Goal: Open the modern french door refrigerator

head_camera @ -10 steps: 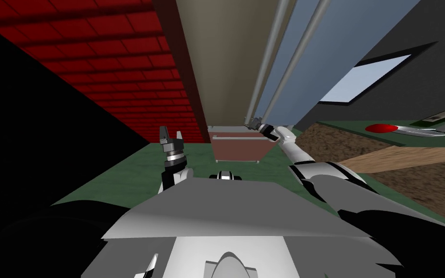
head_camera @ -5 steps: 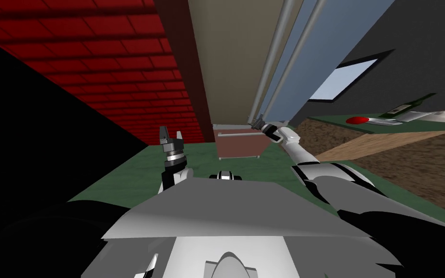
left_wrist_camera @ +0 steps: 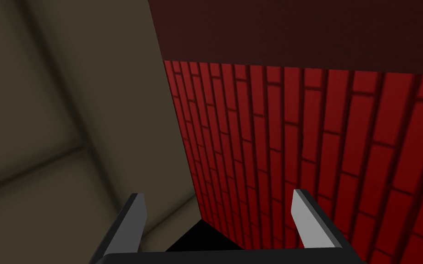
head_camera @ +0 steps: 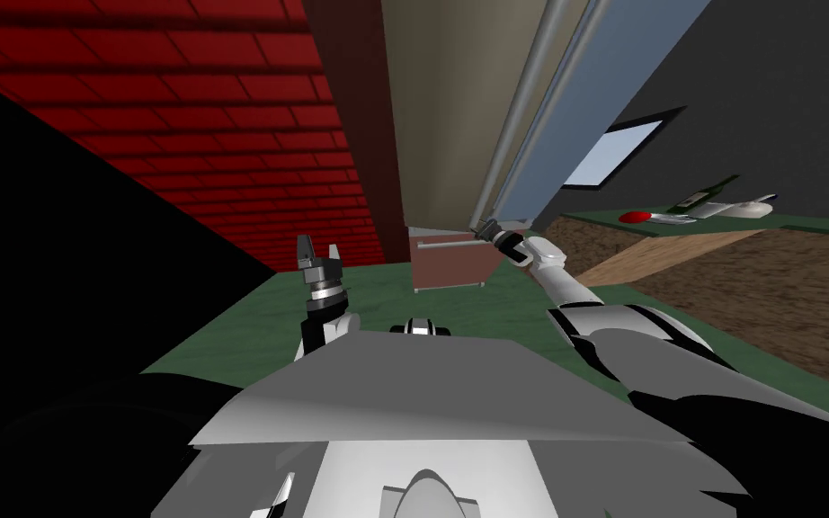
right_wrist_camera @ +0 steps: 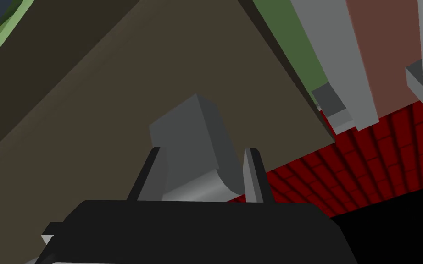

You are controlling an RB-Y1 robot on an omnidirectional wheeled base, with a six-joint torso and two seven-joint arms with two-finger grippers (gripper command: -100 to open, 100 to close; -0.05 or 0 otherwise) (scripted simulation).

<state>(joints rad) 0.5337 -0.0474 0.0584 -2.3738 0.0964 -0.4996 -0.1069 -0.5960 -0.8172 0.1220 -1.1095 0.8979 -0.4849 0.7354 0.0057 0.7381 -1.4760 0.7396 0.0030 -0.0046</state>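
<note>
The refrigerator [head_camera: 453, 117] rises through the upper centre of the head view, with its reddish-brown drawer [head_camera: 449, 261] below it at mid-frame. The right gripper [head_camera: 485, 227] pinches the lower end of a long grey door handle [head_camera: 530, 90]. In the right wrist view its fingers [right_wrist_camera: 252, 169] press the handle's mounting block. The left gripper [head_camera: 318, 254] stands left of centre, fingers spread, before a red brick wall [head_camera: 179, 108].

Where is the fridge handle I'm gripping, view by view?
Head view: handle, the grey bar slanting up from the right gripper.
Right wrist view: handle's end block between the shut fingers.
Left wrist view: left gripper faces the red brick wall instead.
Shared landmark: that wall.
</note>
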